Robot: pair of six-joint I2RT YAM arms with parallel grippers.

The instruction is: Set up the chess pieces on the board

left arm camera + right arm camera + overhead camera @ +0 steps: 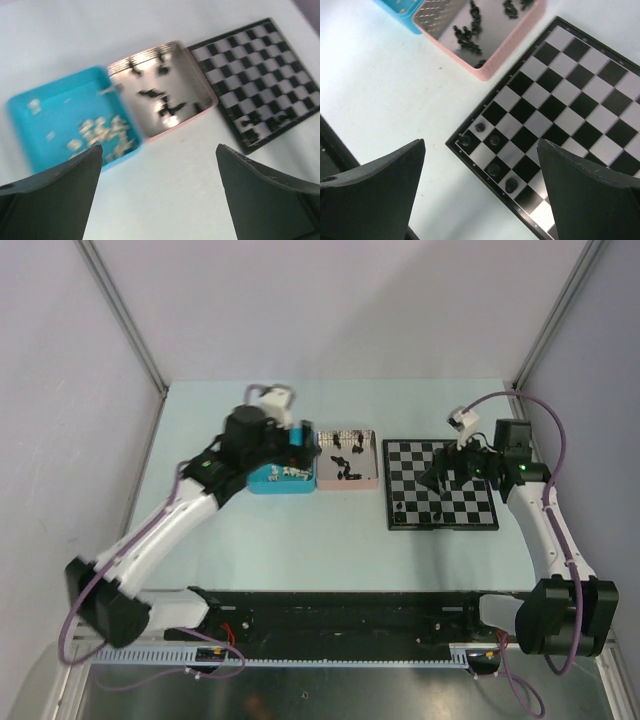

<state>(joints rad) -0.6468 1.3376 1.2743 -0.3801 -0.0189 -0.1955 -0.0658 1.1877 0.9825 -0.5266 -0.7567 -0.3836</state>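
The board [420, 455] lies right of centre. Several black chess pieces [493, 170] stand in its near left corner, also seen from above [400, 512]. More black pieces [345, 475] lie in a pink tray [347, 486], and white pieces [95, 132] lie in a blue tray [60, 112]. My left gripper [297, 452] hangs open and empty over the blue tray; in its wrist view [157, 195] bare table lies between the jaws. My right gripper [443, 477] is open and empty above the board; its wrist view [480, 195] looks down on the board's corner.
The blue tray [268, 484] and pink tray touch side by side, left of the board. The pink tray [492, 70] sits close to the board's left edge [485, 102]. A black rail [340, 615] runs along the table's near edge. Grey walls enclose the table.
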